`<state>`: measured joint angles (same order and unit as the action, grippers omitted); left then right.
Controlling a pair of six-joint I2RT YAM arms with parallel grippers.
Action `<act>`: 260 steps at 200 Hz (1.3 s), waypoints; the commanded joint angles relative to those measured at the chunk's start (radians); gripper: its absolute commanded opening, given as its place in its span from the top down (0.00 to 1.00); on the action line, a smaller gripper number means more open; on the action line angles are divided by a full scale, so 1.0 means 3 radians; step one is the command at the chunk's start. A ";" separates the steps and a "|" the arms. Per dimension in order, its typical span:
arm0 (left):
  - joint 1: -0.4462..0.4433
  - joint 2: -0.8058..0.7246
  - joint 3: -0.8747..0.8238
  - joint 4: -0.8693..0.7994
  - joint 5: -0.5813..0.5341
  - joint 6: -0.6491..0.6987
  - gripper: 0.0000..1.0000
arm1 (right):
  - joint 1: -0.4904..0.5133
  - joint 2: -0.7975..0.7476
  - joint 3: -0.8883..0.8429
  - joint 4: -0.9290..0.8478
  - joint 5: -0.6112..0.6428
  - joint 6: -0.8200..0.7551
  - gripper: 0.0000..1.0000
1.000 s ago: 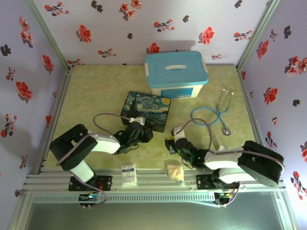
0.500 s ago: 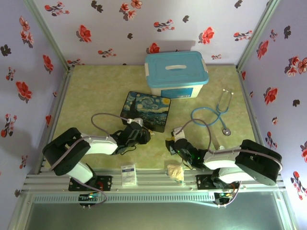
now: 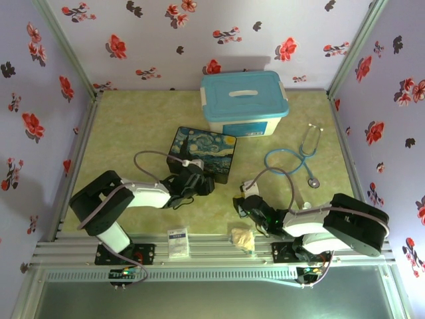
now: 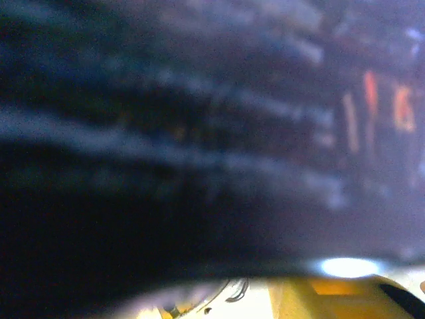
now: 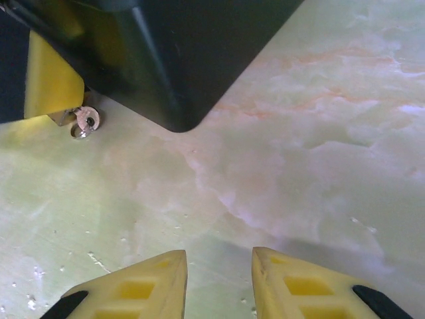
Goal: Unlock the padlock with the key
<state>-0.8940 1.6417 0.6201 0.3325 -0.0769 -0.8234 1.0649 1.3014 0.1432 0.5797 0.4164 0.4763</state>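
Yellow right jaws narrowly apart, empty, above worktop point(image 5: 319, 133), frame bottom; left jaws: cannot tell; small metal piece point(image 5: 85, 120) beside them, upper left.

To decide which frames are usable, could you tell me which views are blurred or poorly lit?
Left wrist: dark, heavily smeared, one glare spot low down. Right wrist: fairly sharp on the table and yellow fingers. Top external: evenly lit, clear.

right claw point(image 5: 219, 279) parted, low over table point(image 5: 319, 166) | dark box point(image 5: 179, 60) corner at top | small metal piece point(image 5: 85, 121) top left, on table
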 commanded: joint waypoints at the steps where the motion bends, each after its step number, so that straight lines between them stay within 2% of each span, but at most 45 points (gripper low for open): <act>1: 0.0049 0.0226 0.0082 -0.0174 0.0024 0.0071 0.58 | -0.0011 -0.0068 -0.0070 0.0112 0.0128 0.0078 0.68; 11: 0.0055 0.0253 0.0103 -0.0186 0.0042 0.0066 0.59 | -0.0013 -0.0078 -0.0079 0.0113 0.0134 0.0074 0.68; 35: 0.0060 0.0237 0.0114 -0.0235 0.0049 0.0062 0.74 | -0.0012 -0.0104 -0.0084 0.0082 0.0141 0.0078 0.68; 73: 0.0060 0.0008 0.0192 -0.0736 -0.0003 0.0042 0.78 | -0.0013 -0.0092 -0.0099 0.0085 0.0150 0.0091 0.68; 97: 0.0058 -0.0031 0.0444 -0.1403 -0.0042 0.0170 0.78 | -0.0016 -0.0046 -0.0091 0.0125 0.0141 0.0092 0.68; 127: 0.0060 -0.0101 0.0545 -0.1886 -0.0165 0.0235 0.78 | -0.0014 0.0043 -0.0079 0.0205 0.0130 0.0092 0.68; 161: 0.0106 -0.0141 0.0580 -0.2151 -0.0176 0.0271 0.78 | -0.0014 0.0178 -0.0021 0.0288 0.0126 0.0087 0.68; 196: 0.0157 -0.0155 0.0618 -0.2441 -0.0246 0.0358 0.78 | -0.0005 0.0153 0.0375 -0.0132 0.0201 0.0162 0.68; 227: 0.0163 -0.0160 0.0684 -0.2728 -0.0589 0.0423 0.77 | -0.0008 0.0239 0.0683 -0.0134 0.0366 0.0163 0.67; 260: 0.0162 -0.0101 0.0810 -0.2928 -0.0873 0.0532 0.77 | -0.0009 0.0535 0.0866 -0.0067 0.0218 0.0086 0.67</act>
<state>-0.8562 1.5974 0.8303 -0.4198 -0.2340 -0.7074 1.0649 1.4033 0.3733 0.5629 0.4759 0.5060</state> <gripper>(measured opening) 0.228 0.331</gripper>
